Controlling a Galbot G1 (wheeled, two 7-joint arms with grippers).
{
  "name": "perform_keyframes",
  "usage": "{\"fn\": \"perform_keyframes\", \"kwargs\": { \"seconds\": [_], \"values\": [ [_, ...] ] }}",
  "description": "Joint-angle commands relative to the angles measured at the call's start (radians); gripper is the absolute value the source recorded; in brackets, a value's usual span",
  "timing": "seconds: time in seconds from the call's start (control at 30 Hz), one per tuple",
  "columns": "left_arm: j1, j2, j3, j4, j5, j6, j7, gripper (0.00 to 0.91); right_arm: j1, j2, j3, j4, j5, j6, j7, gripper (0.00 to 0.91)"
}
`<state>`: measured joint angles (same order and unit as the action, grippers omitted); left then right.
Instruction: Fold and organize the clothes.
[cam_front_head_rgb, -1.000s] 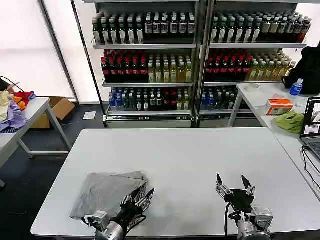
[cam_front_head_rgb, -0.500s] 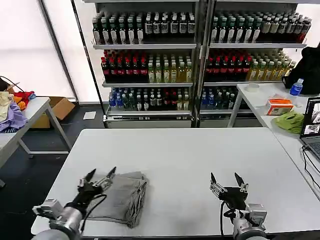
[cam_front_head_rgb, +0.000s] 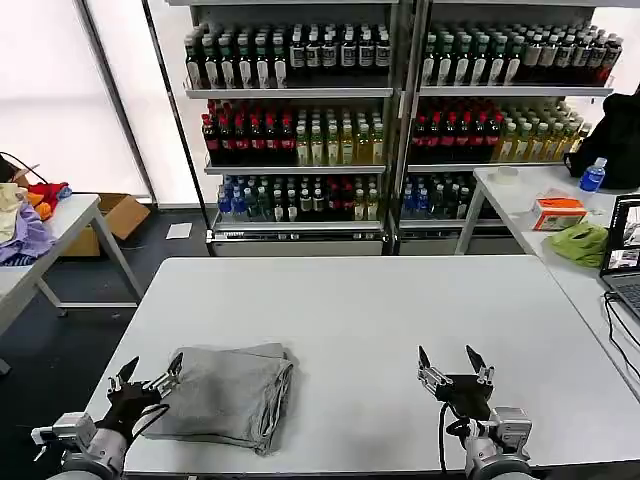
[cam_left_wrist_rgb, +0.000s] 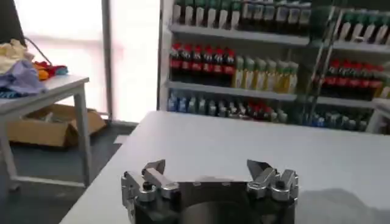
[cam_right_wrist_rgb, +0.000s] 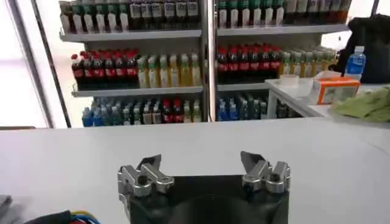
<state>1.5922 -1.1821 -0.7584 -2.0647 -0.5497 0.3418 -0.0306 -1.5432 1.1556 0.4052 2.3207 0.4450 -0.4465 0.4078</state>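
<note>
Left pincer (cam_front_head_rgb: 146, 376): moved from over the folded grey shirt (cam_front_head_rgb: 226, 392) to the lower left of the frame, now just off the garment's left edge, fingers spread wide and holding nothing; the left wrist view shows the same pincer (cam_left_wrist_rgb: 210, 174) with both fingers well apart above bare white counter (cam_front_head_rgb: 360, 300). Right pincer (cam_front_head_rgb: 453, 362): shifted slightly left in the lower right, fingers apart, empty, well away from the shirt; the right wrist view confirms it (cam_right_wrist_rgb: 203, 166) gaping over the counter. Folded grey shirt: lies flat in the lower left of the frame near the counter's front edge, its layered folds bunched along its right side, flatter than a second ago. Background: bottle shelves (cam_front_head_rgb: 400, 110) across the upper frame.
</note>
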Motion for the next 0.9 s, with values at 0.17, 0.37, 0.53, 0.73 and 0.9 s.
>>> {"fn": "perform_keyframes", "kwargs": {
  "seconds": [0.17,0.37,0.53,0.73,0.9],
  "values": [
    [0.014,0.015,0.006,0.067,0.076,-0.010,0.039,0.907,-0.014,0.010,0.000,0.007,-0.007,0.000,0.002,0.907],
    [0.005,0.009,0.031,0.085,0.069,-0.009,0.053,0.907,-0.016,0.011,0.001,0.011,-0.011,-0.003,0.002,0.907],
    [-0.004,0.003,0.044,0.117,0.055,-0.011,0.061,0.907,-0.016,0.009,0.005,0.006,-0.010,-0.003,0.002,0.907],
    [-0.009,-0.004,0.054,0.139,0.057,-0.010,0.069,0.907,-0.017,0.011,-0.001,-0.001,-0.010,0.000,0.001,0.907],
    [-0.006,-0.009,0.067,0.143,0.059,-0.010,0.076,0.010,-0.011,0.012,-0.003,-0.007,-0.009,-0.001,0.002,0.907]
  ]
}}
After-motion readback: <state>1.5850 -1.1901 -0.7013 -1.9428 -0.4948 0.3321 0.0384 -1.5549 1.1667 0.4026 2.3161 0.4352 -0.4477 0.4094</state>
